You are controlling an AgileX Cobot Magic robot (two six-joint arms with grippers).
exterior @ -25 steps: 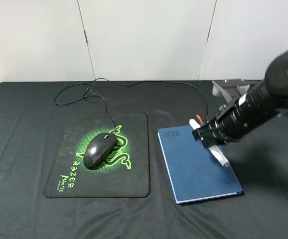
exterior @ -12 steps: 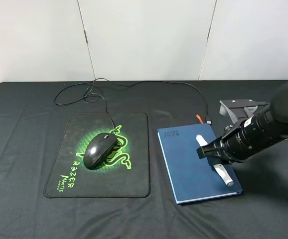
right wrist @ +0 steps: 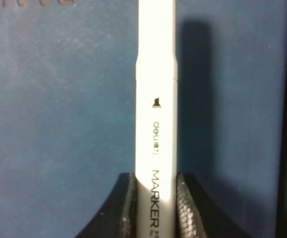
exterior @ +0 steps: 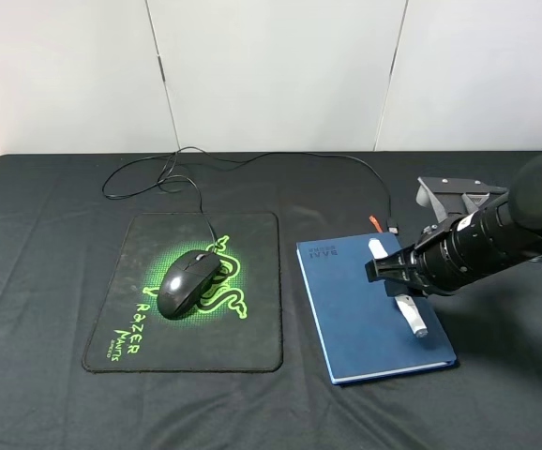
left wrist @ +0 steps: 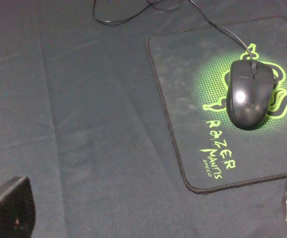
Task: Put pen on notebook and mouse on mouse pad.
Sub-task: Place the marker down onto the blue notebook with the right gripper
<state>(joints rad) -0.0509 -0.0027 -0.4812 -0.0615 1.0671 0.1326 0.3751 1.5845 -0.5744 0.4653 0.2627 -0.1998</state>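
Note:
The white pen (right wrist: 156, 99) is clamped between my right gripper's (right wrist: 156, 201) black fingers (right wrist: 126, 208), low over the blue notebook (right wrist: 59, 124). In the high view the pen (exterior: 412, 317) crosses the right half of the notebook (exterior: 355, 314), and the right gripper (exterior: 398, 278) is shut on its middle. Whether the pen touches the cover I cannot tell. The black mouse (exterior: 188, 283) rests on the mouse pad (exterior: 252, 342), over the green logo. My left gripper (left wrist: 153, 203) is open and empty above bare cloth, beside the mouse pad (left wrist: 183, 74) and the mouse (left wrist: 250, 94).
The mouse cable (exterior: 173, 169) loops across the back of the black cloth and runs right to a plug (exterior: 393, 228) by the notebook's orange ribbon (exterior: 375, 223). A white wall stands behind the table.
The right arm came down with the pen over the notebook, first toward the front right, then slightly back to the left. Mouse, mouse pad and notebook have not moved.

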